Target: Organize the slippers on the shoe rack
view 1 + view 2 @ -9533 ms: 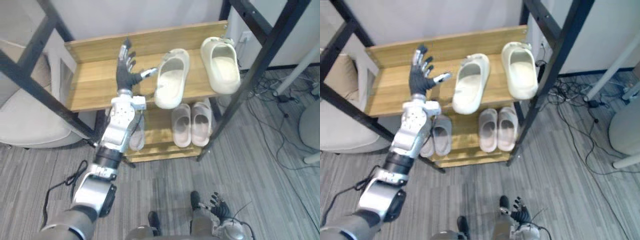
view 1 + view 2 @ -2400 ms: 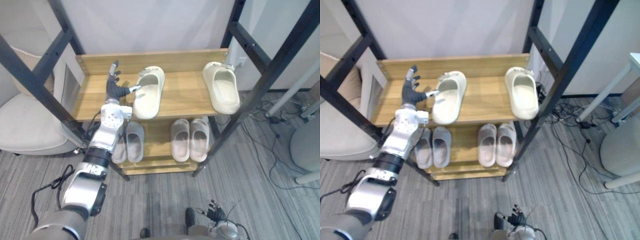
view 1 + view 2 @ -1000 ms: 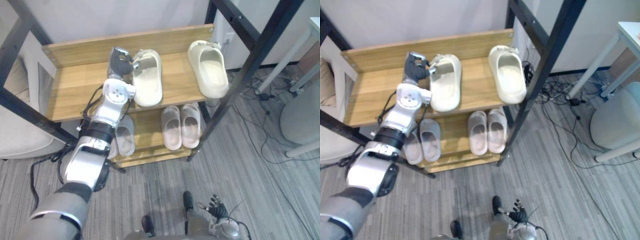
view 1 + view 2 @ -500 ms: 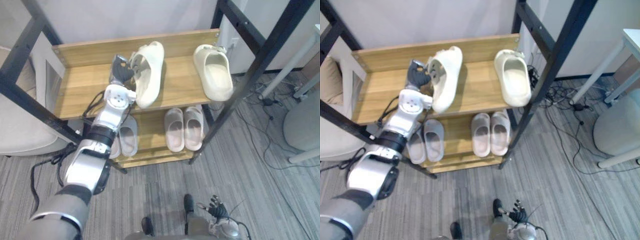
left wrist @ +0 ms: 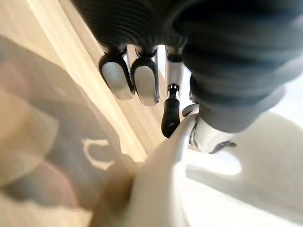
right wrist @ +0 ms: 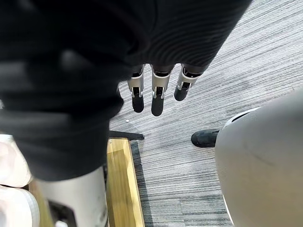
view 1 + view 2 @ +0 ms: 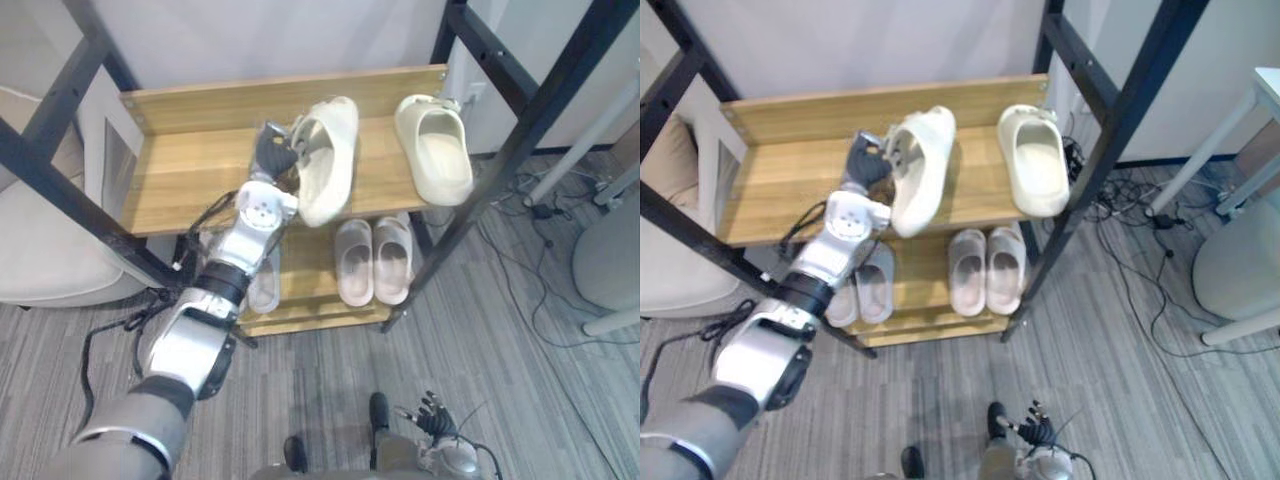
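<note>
- Left eye view: The left hand [image 7: 272,156] is clamped on the rim of a cream foam slipper [image 7: 330,160]. Earlier this slipper lay sole-down on the wooden upper shelf [image 7: 185,185] of the black-framed shoe rack [image 7: 60,100]. It is now tipped onto its side. Whether its toe end touches the shelf cannot be determined. The second cream foam slipper [image 7: 433,150] lies flat at the right end of the same shelf, apart from the held one.
- Right eye view: The gap between the two cream slippers reads slightly narrower than one second ago. This suggests the held slipper is being carried toward its mate. On the lower shelf, a pair of pale pink slippers [image 7: 987,268] lies side by side. A pair of grey slippers [image 7: 868,285] lies to its left, partly behind the arm. Both pairs appear already ordered.
- Left wrist view: The fingers [image 5: 144,82] curl down toward the cream rim and a dark tip rests against it. This confirms the grasp.
- Right wrist view: The right hand [image 6: 156,97] hangs with fingers straight and relaxed over the grey carpet floor [image 6: 199,71], holding nothing.
- Task status, as judged: The pick-up is complete. What remains is to set the slipper down sole-first, parallel to and just beside its mate.
</note>
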